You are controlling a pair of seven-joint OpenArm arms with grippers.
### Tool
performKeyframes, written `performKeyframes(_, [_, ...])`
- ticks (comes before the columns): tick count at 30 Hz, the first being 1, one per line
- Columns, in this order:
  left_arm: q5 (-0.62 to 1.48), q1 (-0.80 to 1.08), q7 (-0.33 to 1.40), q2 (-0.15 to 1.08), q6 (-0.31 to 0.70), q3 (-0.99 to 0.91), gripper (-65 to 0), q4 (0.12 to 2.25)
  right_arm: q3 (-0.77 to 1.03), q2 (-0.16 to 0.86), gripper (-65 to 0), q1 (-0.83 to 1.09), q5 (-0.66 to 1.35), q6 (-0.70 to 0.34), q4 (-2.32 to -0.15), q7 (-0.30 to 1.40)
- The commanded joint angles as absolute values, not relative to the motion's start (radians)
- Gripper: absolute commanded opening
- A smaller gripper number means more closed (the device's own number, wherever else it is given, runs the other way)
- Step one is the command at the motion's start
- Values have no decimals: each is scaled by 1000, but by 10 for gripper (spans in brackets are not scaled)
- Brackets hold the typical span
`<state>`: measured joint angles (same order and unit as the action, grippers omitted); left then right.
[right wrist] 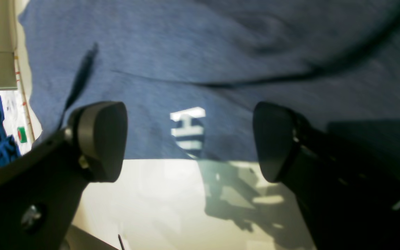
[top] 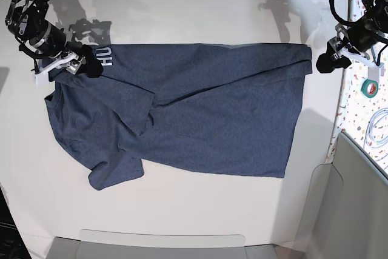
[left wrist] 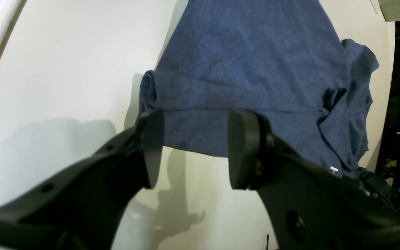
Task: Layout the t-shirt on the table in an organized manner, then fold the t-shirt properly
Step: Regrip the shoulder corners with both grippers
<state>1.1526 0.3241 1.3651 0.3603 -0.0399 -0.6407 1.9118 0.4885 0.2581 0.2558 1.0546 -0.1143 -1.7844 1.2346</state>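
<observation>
I see my left hand [left wrist: 189,149] partly open at the t-shirt's [top: 182,107] folded corner, holding nothing. My right hand [right wrist: 189,142] is fully spread over the hem by the white lettering [right wrist: 188,126], empty too. The navy shirt lies flat across the white worktop [top: 200,10], one edge folded over.

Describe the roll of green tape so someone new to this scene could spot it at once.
Start from the white table and go to its edge on the base view's right, where a confetti-speckled strip runs alongside. The roll of green tape lies on that strip, just below the left claw. It is the only green ring there; the coiled white cable below it is pale and thin.
</observation>
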Motion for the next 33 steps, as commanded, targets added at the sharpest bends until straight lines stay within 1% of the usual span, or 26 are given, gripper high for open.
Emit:
performKeyframes(1, [1175, 321, 1371, 377, -42, -645, -368, 1925, 513, 275, -96, 249, 1082, -117, -1819, 1225])
performKeyframes(3, [1175, 321, 1371, 377, -42, -644, -369, 1925, 547, 275, -101, 263, 1081, -117, -1867, 1225])
performKeyframes(5, [1175, 321, 1371, 375, -42, -644, -394, 1925, 565, 275, -136, 288, 1076, -117, -1929, 1224])
performKeyframes(7, [1175, 321, 1371, 375, -42, -644, -435, 1925, 570, 275, -235, 297, 1073, -119, -1972, 1224])
performKeyframes(10, [1175, 321, 1372, 375, -42, -644, -484, 1925, 581, 275, -404, 315, 1070, -119, -1977, 1207])
performKeyframes(11, [1175, 321, 1372, 375, -42, -644, -489, 1925, 584, 275, -439, 320, 1063, -119, -1979, 1205])
performKeyframes(12, [1175, 321, 1372, 375, -41, -644, -491, 1925, 585, 275, -468, 321, 1044, -119, -1979, 1205])
performKeyframes(17, [1175, 321, 1371, 374, -41, -644, -492, 1925, 585, 274, -550, 314, 957, -119, -1980, 1205])
performKeyframes(19, [1175, 321, 1369, 374, -41, -644, -492, 1925, 585, 274, -626, 314, 937, -117, -1980, 1205])
performKeyframes(20, [1175, 321, 1369, 374, -41, -644, -492, 1925, 585, 274, -650, 312, 924, -117, -1980, 1205])
performKeyframes(26, [1175, 321, 1369, 374, -41, -644, -492, 1925, 585, 274, -650, 318, 832, -116, -1980, 1205])
performKeyframes(33, [1175, 321, 1369, 372, -41, -644, -492, 1925, 605, 265, -650, 312, 659, -116, -1980, 1202])
